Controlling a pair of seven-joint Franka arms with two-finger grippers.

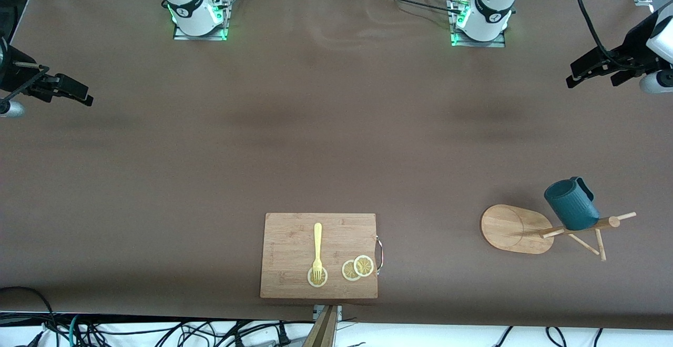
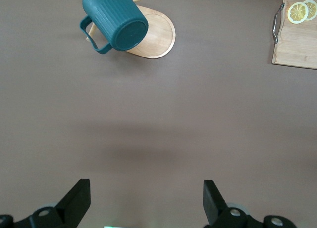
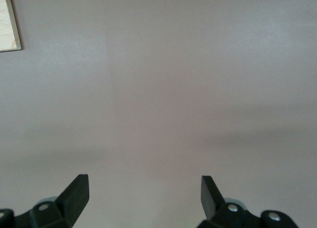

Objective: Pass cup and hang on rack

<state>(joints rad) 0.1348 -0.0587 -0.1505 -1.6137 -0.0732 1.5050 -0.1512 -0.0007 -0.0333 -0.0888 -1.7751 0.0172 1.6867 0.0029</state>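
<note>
Cup [image 1: 571,205] already on rack [image 1: 518,228], hung by handle on upper peg, tilted, toward left arm's end of table; task looks done.

Left gripper [image 1: 594,72] over bare table at left arm's end, fingers spread wide, nothing held. Right gripper [image 1: 71,93] over bare table at right arm's end, also spread, empty. Right arm waits, left arm still moving slowly, both well apart from cup.

Risks (judgement): cup hangs tilted, could slip off peg if rack nudged; rack may tip w/ off-centre load. Cutting board [image 1: 294,242] w/ fork [image 1: 317,249], lemon slices [image 1: 357,268]: well apart from rack, not in way.
</note>
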